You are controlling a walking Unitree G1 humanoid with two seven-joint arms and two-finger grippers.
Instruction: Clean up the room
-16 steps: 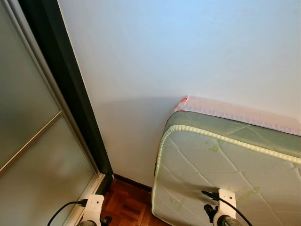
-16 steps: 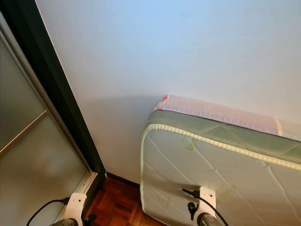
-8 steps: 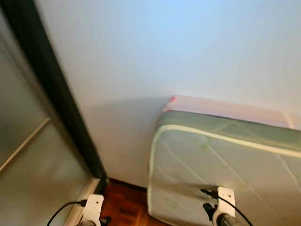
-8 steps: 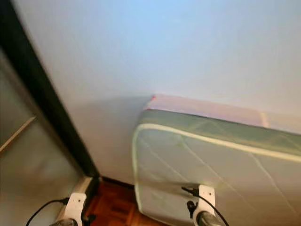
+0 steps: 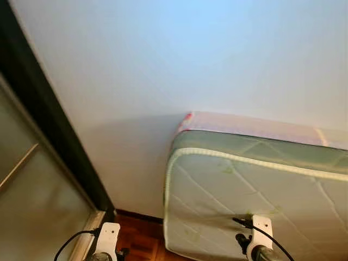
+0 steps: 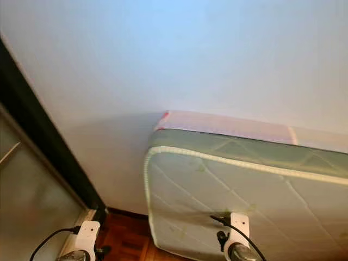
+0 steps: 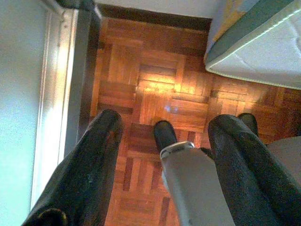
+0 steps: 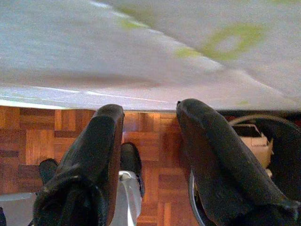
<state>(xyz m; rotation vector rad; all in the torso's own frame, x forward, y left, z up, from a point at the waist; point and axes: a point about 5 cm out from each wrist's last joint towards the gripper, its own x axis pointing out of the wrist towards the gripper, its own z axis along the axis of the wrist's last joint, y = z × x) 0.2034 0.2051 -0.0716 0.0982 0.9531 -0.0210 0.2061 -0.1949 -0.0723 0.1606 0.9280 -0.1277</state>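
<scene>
Mattress (image 5: pixel 255 190): you see it standing on its long edge against the white wall (image 5: pixel 179 60), occupying the lower right of the head views. Quilted white face with green printing, green side band, pale piping along the edge.
Pink layer (image 5: pixel 250 126): lies along the mattress's upper edge, between the mattress and the wall; its corner shows a red mark.
Floor (image 7: pixel 155 89): wood parquet, visible at the bottom centre of the head views and across the left wrist view. The mattress's lower corner rests on it.
Door frame (image 5: pixel 49 130): dark, running diagonally down the left of the frame, with a frosted panel (image 5: pixel 32 212) beside it.
Left gripper (image 7: pixel 164 155): hangs low above the parquet, near the pale door track (image 7: pixel 56 94). Fingers apart, nothing between them.
Right gripper (image 8: pixel 148 141): hangs just before the mattress face, above the parquet. Fingers apart, holding nothing.
Robot's feet (image 7: pixel 164 134): dark shoes on the parquet, seen between the fingers.
Cardboard box (image 8: pixel 254 139): sits at the right edge of the right wrist view, partly hidden; you cannot tell its contents.
</scene>
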